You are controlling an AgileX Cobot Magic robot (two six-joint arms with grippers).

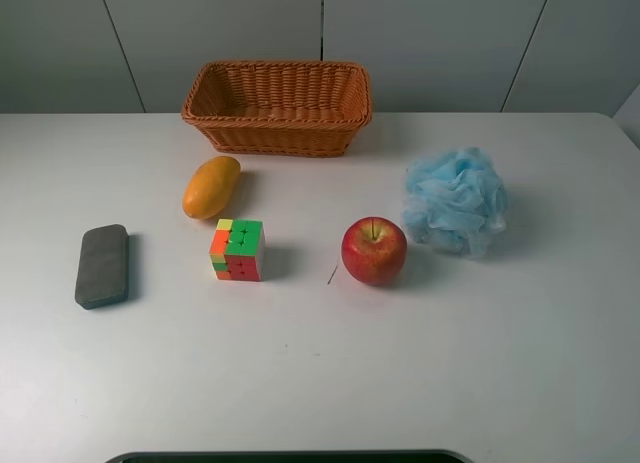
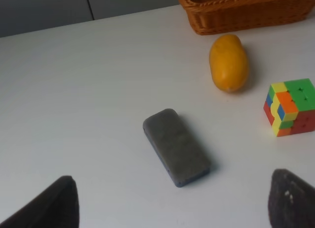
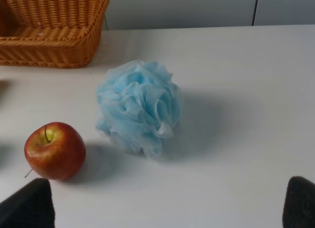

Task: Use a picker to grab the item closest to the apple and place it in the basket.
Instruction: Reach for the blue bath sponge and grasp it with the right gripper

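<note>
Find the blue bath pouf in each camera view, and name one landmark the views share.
Exterior high: the blue bath pouf sits in the right half of the picture, just right of the apple.
Left wrist: not in it.
Right wrist: the pouf fills the middle, beside the apple.
Shared landmark: the wicker basket, visible in all three views.

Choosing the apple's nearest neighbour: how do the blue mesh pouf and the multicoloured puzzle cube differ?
The pale blue mesh bath pouf is ruffled and one colour; the multicoloured puzzle cube is boxy with mixed squares. The pouf sits just right of the red apple, nearly touching; the cube sits left across a clear gap. The pouf looks bulkier than the cube. Both rest on the white table, outside the woven basket.
</note>
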